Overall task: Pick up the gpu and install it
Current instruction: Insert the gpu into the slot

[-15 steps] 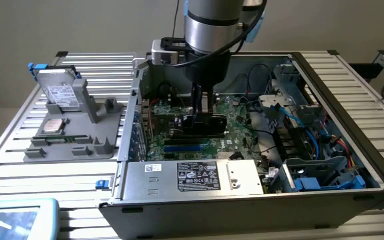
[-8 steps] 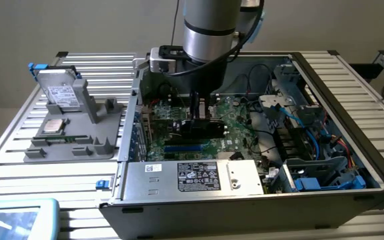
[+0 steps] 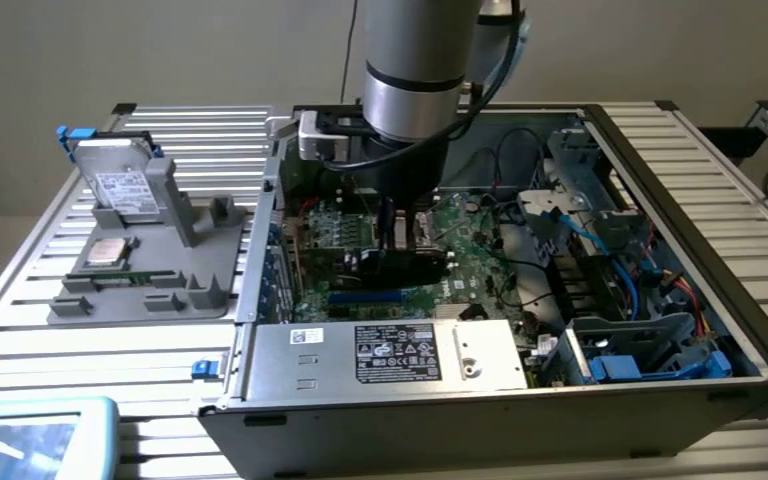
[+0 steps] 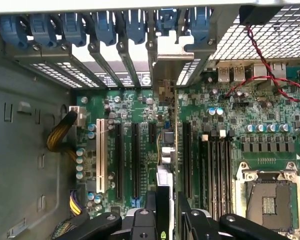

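Item: thin black rectangular gpu card with silvery bracket [image 4: 167, 145], clamped edge-on in the narrowed pincer [image 4: 167, 215]. Location: inside the open grey computer case [image 3: 491, 400], just above the green motherboard's [image 4: 140, 100] long black slots [image 4: 135, 160]. Step, as judged: installing. Seating calls for true slot alignment and a straight press.

Pincer [image 4: 167, 206] hides part of the gpu [image 4: 167, 150] (edge-on).

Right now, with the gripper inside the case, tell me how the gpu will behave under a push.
The gpu looks like a thin rigid board, so it should hardly flex in the gripper. Held edge-on, it may tilt sideways if pushed unevenly. Its exposed components and metal bracket suggest it is light but fragile.
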`<state>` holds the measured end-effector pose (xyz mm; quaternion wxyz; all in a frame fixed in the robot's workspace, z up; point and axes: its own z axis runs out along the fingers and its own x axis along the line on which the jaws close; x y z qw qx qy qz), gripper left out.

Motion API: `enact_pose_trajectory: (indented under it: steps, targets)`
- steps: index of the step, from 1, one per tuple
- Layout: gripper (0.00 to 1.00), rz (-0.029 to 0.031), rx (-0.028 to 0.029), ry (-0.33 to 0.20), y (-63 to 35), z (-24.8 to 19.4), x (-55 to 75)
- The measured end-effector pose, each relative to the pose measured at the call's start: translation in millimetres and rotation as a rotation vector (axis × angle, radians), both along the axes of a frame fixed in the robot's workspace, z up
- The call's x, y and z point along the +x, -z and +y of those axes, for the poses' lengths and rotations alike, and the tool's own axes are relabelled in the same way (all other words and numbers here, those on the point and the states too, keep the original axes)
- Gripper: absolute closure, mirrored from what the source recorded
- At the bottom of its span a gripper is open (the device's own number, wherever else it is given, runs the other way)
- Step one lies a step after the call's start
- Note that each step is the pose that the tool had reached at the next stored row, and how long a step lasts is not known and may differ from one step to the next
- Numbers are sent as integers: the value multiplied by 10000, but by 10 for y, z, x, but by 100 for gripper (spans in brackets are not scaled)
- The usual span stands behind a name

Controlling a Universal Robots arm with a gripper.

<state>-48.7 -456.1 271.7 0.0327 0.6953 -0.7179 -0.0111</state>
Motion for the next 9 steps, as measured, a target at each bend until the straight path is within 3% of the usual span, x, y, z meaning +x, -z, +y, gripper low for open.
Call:
enact_pose_trajectory:
  steps: [9]
  targets:
    - [73,0,0,5,65,0,-74]
